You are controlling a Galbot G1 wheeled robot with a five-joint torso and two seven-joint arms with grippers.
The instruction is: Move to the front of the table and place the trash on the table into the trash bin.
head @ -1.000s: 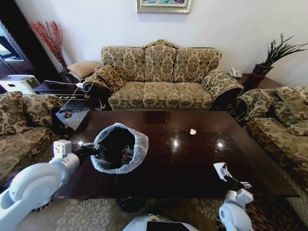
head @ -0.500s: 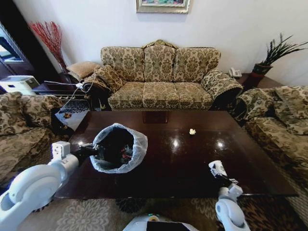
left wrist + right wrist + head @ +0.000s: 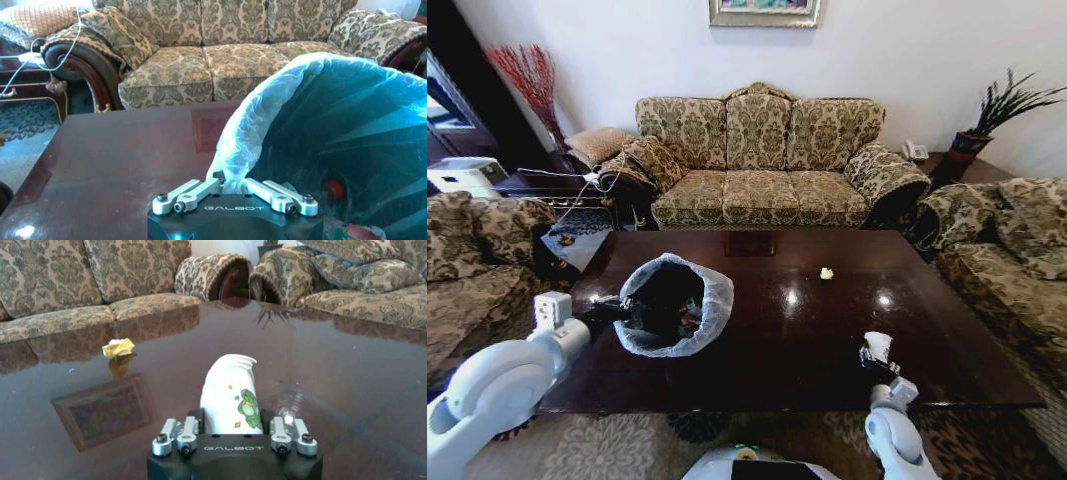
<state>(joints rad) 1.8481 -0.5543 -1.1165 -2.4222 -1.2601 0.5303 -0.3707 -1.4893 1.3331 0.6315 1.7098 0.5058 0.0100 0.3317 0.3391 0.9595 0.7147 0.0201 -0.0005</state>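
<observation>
The right gripper (image 3: 227,432) sat at the lower right of the head view, clamped on a crushed white cup (image 3: 230,392) that pointed away from the wrist, long axis in line with the fingers. The left gripper (image 3: 230,192) at the lower left pinched the bag rim of the bin (image 3: 674,305), which tilted on the table (image 3: 797,340), mouth toward the camera. A small paper wad (image 3: 827,273) lay at centre, well apart from both. A patterned sofa (image 3: 762,160) stood beyond the table at upper centre.
</observation>
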